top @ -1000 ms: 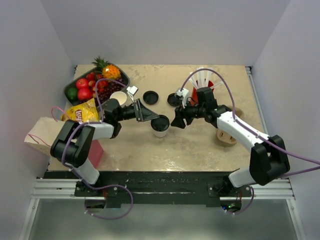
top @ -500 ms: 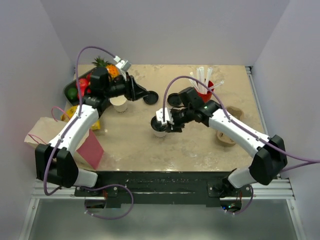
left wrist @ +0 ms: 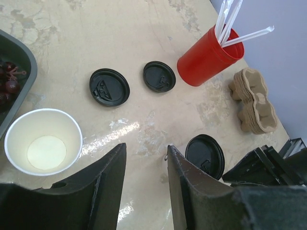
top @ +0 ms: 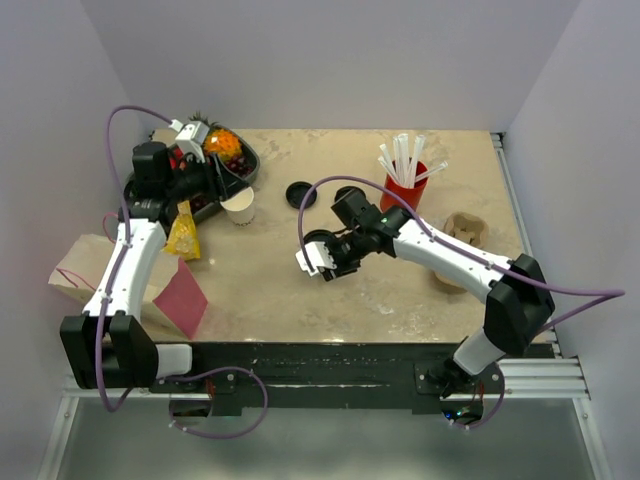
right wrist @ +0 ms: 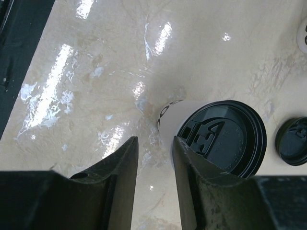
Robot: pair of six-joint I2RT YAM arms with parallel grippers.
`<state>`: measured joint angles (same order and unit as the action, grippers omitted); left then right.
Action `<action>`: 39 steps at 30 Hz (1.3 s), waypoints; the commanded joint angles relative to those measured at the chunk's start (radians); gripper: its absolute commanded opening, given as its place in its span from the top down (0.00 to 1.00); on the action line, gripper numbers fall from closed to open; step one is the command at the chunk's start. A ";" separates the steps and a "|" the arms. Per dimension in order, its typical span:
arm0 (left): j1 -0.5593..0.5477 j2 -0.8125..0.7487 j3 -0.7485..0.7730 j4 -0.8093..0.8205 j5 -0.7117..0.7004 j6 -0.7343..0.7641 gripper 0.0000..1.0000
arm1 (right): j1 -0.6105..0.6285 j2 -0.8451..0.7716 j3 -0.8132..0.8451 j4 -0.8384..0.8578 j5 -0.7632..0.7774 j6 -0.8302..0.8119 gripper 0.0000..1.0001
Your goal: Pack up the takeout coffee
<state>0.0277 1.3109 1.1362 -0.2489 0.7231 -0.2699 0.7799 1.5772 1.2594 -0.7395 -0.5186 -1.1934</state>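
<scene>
lidded cup (right wrist: pixel 221 138) in right wrist view, open cup (left wrist: pixel 44 149) in left

White paper cup (right wrist: pixel 169 116), black lid (right wrist: pixel 223 136) on, stands upright.

On the tabletop (top: pixel 330 310), a fruit tray (left wrist: pixel 21 57) sits in the far left corner. An open cup (top: pixel 238 207) stands just in front of the tray's right end. To its right lie a loose lid (top: pixel 300 193) and, just beyond it, a second lid (left wrist: pixel 159 76). A cup of straws (top: pixel 403 186) stands right of both. A stack of cup carriers (top: pixel 462 235) lies near the right edge. The lidded cup (right wrist: pixel 220 136) stands near the middle, in front of the lids. A chip bag (top: pixel 183 238) lies in front of the tray. A paper bag (top: pixel 80 265) lies across the left edge.
</scene>
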 commanded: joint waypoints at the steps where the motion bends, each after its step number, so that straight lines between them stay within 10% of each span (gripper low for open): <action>1: 0.014 -0.044 -0.023 0.022 0.032 -0.017 0.55 | 0.002 -0.008 0.041 0.043 0.023 0.057 0.62; 39: 0.020 -0.033 -0.058 0.105 0.082 -0.088 0.55 | 0.002 0.046 0.083 0.091 0.078 0.230 0.98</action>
<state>0.0391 1.2922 1.0832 -0.1810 0.7811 -0.3325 0.7799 1.6337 1.2930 -0.6655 -0.4538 -0.9905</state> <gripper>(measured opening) 0.446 0.051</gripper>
